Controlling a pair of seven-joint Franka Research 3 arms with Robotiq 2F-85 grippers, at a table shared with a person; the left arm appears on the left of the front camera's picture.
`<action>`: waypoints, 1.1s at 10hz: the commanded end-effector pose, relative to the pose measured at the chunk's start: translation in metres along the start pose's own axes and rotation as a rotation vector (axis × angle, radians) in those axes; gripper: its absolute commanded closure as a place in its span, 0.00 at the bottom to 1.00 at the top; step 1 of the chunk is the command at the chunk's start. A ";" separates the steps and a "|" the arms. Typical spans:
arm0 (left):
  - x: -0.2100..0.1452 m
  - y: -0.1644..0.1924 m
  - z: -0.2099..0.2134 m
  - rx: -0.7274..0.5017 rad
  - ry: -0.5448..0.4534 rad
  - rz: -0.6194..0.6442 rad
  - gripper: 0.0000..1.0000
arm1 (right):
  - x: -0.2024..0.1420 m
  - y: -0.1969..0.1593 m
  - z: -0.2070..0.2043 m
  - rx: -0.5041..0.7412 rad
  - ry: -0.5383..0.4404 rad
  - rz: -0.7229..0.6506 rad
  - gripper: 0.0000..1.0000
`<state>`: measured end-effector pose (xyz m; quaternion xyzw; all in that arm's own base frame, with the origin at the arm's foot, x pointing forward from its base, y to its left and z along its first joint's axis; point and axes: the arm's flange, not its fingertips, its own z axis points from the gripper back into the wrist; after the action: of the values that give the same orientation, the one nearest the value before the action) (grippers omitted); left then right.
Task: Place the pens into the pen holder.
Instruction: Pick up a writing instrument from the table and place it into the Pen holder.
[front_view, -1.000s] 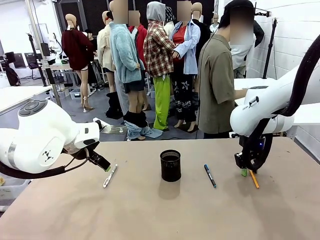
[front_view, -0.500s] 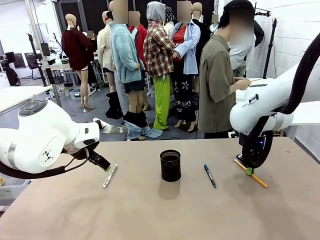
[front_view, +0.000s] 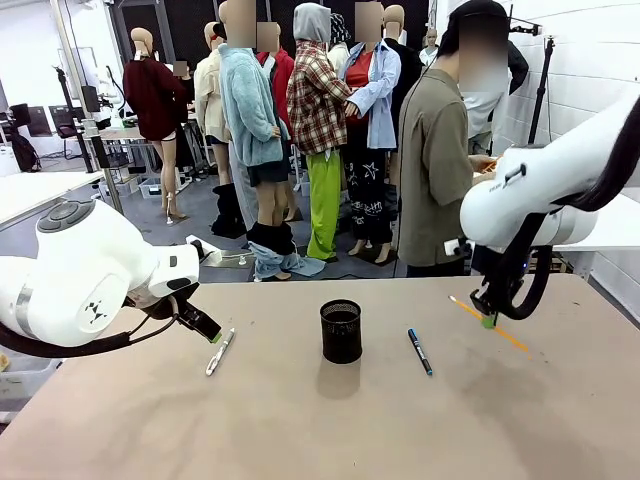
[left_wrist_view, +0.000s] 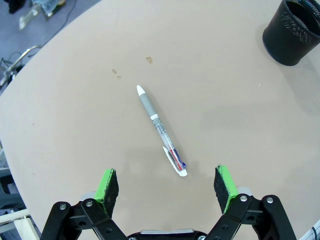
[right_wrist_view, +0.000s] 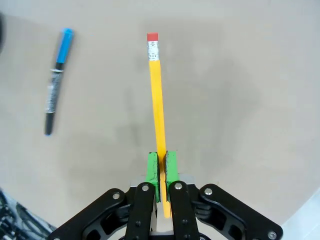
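The black mesh pen holder stands mid-table, its rim also at the corner of the left wrist view. A white-grey pen lies left of it, just ahead of my open left gripper. A dark pen with a blue end lies right of the cup. My right gripper is shut on an orange pencil with a red eraser, held tilted above the table's right side.
A person stands at the far edge behind the right arm, turned sideways. The tan table is bare in front of the cup. Small marks dot the surface near the white-grey pen.
My right gripper lifted the orange pencil off the table and rose with it; the pencil now hangs tilted in the air. The left arm stayed still.
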<state>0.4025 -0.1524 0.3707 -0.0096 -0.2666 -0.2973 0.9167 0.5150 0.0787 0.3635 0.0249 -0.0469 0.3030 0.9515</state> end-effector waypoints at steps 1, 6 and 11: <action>0.000 0.001 0.001 0.000 -0.001 0.004 0.00 | -0.036 0.017 0.032 0.115 -0.286 0.204 1.00; 0.000 0.001 0.001 0.000 -0.001 0.004 0.00 | 0.001 0.058 0.076 0.402 -0.837 0.397 1.00; 0.000 0.001 0.001 0.000 -0.001 0.004 0.00 | 0.082 0.131 0.077 0.562 -1.032 0.591 1.00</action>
<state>0.4025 -0.1527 0.3709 -0.0093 -0.2668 -0.2977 0.9166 0.4834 0.2241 0.4594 0.3872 -0.4128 0.4895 0.6634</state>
